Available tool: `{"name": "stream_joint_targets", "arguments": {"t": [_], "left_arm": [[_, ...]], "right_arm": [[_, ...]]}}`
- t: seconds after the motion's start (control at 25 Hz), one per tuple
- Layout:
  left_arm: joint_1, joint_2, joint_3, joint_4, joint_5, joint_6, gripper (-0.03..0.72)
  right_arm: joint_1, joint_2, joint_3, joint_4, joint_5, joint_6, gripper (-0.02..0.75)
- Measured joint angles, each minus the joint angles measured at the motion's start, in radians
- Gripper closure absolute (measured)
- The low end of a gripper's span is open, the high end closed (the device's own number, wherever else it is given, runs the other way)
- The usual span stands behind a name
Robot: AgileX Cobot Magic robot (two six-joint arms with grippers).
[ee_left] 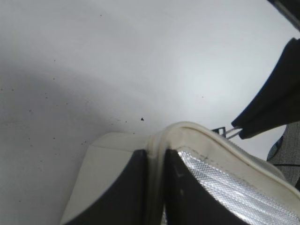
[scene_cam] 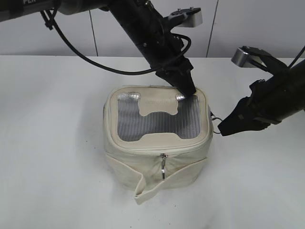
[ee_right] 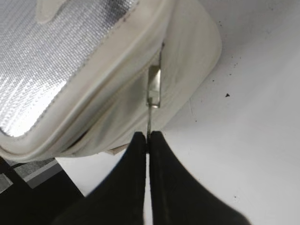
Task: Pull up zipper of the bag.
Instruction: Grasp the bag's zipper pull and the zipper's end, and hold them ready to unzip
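Observation:
The cream-white bag point(scene_cam: 157, 157) stands on the white table, grey mesh top up. The zipper point(scene_cam: 143, 148) runs round its top rim; one silver pull tab point(scene_cam: 163, 167) hangs at the front. My left gripper point(scene_cam: 188, 90) is shut on the bag's back right rim; in the left wrist view its fingers point(ee_left: 154, 159) pinch the cream rim point(ee_left: 187, 129). My right gripper point(scene_cam: 221, 130) is at the bag's right side, shut on the ring of a second pull tab point(ee_right: 153, 86); the fingertips point(ee_right: 148, 137) clamp the thin wire.
A loose cream strap point(scene_cam: 143, 188) lies in front of the bag's base. The white table point(scene_cam: 52, 143) spreads all around the bag. A grey wall runs behind the table.

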Motion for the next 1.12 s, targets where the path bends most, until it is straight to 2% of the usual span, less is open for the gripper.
{"name": "stream_joint_targets", "arguments": {"t": [0.48,0.84,0.96,1.12], "left_arm": [[-0.002,0.000,0.000,0.002,0.001,-0.009,0.613],[-0.002,0.000,0.000,0.002,0.002,-0.009,0.613],[-0.003,0.000,0.000,0.002,0.003,-0.009,0.613],[-0.003,-0.001,0.000,0.002,0.004,-0.009,0.613]], "right_arm": [[0.001,-0.011,-0.006,-0.030,0.131,0.039,0.732],[0.009,-0.150,0.068,-0.074,0.146,0.094,0.732],[0.059,-0.192,0.084,-0.114,0.158,0.145,0.732],[0.182,-0.230,0.105,-0.158,0.166,0.218,0.732]]}}
